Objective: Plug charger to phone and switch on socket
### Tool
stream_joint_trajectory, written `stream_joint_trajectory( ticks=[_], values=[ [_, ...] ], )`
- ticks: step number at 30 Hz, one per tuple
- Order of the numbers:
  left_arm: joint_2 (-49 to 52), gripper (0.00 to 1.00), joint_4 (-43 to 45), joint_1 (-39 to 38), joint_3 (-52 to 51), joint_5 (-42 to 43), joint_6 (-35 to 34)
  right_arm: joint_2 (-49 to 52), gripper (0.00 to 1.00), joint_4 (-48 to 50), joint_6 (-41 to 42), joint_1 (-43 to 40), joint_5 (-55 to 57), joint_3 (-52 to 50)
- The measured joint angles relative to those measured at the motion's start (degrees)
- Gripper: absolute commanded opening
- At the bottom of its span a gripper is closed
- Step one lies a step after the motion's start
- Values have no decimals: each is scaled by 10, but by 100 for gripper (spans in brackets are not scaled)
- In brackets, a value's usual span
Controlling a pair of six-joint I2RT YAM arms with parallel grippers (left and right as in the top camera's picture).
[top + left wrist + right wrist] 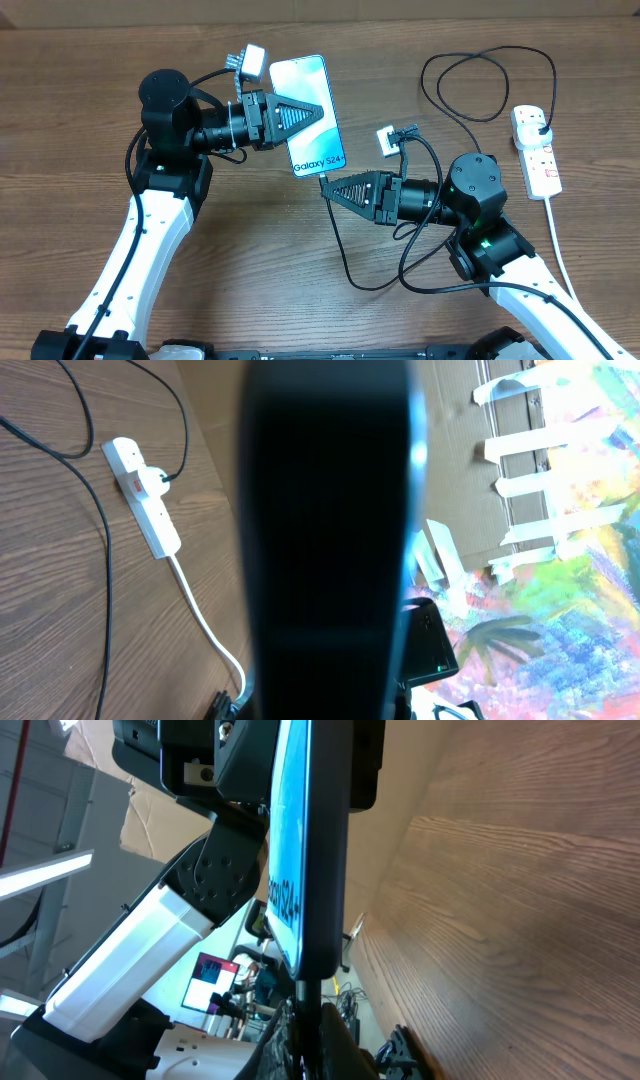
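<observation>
Wooden table [80, 80] downward: which step do we show? (Student)

Plugging in. We see the left gripper [322, 108] clamped on the phone [315, 145], held over mid-table, its screen bright cyan, its edges dark. The socket [537, 150] lies at the far right, white and red-marked, with the white plug of the charger [422, 78] already seated in it. (Tutor)

And the right gripper [330, 188]? (Student)

Pinched on the charger's thin black cable, with the connector tip at the phone's lower edge. We cannot tell whether it is fully home. We judge the next move to be a straight, aligned push, then a press on the switch. (Tutor)
</observation>
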Motion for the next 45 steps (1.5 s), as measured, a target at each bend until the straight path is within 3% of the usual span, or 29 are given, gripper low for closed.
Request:
stream_joint_trajectory(
  ticks=[45],
  values=[
    [0,4,0,0,0,7,17,0,4,2,0,0,-8,0]
  ],
)
